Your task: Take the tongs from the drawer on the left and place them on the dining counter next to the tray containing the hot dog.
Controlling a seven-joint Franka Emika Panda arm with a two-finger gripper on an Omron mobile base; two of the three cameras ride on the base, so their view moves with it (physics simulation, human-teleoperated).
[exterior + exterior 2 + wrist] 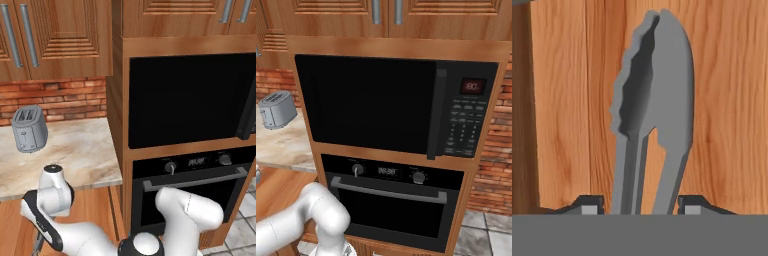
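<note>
Jaws straddling the tongs point(654, 85): one dark fingertip point(591, 205) sits just left of the two thin arms, the other just right, both very close to the metal. I can't tell from here whether they're clamped or just flanking, because the slivers of wood between tip and arm are too thin to read. The tongs run straight away from the hand, scalloped ends far from me and pressed together, handle end hidden under the hand.

Behind them is plain reddish-brown board point(562, 100), which I take to be the drawer floor, so the tongs look to be in the drawer or barely off it.

Further out, the arm point(50, 220) is bent low on the left, below the edge of the small marbled counter point(75, 155). The grey toaster point(29, 129) stands on that counter, with the oven point(391, 200) and microwave point(381, 105) to the right.

My read is that this is the grasp-and-lift step. To do it well I'd confirm a firm squeeze across both arms first, since thin metal can pivot or slide. Then I'd lift straight up, keeping the tongs level until the ends clear the drawer's walls and the counter lip above. Only after that would I swing away towards the dining counter and the tray.
</note>
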